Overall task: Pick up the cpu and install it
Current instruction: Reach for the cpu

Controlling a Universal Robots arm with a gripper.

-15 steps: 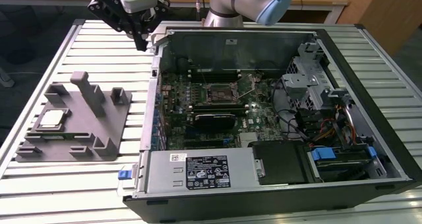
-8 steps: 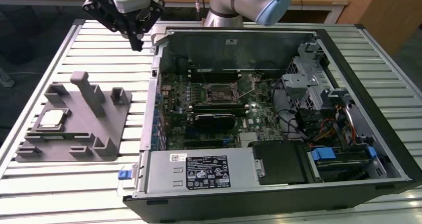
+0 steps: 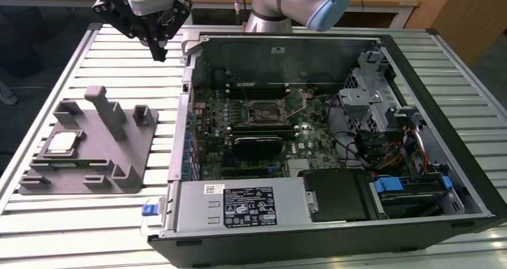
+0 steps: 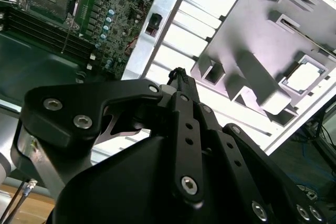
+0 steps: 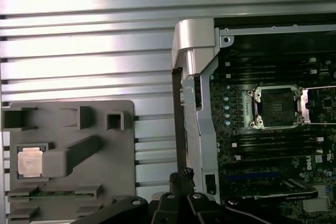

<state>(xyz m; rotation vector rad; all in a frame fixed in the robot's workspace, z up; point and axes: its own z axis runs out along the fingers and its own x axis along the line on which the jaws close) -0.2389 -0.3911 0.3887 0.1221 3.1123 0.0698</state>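
**Cpu not yet lifted; socket waiting empty**

The cpu [image 3: 62,143] is seen lying flat in its recess on the grey holder [image 3: 142,141]. The holder rests on the slatted worktop [image 3: 119,73] at the exterior view's left, beside the opened computer case [image 3: 285,46]. The pincer [image 3: 161,55] is held above the worktop near the case's corner, well apart from the cpu. Its fingers are drawn together with nothing between them, as can be made out in both wrist views. The socket [image 3: 268,110] on the motherboard appears uncovered, with no chip seated in it. The task is therefore judged barely begun: neither the pick-up nor the installation has been carried out.
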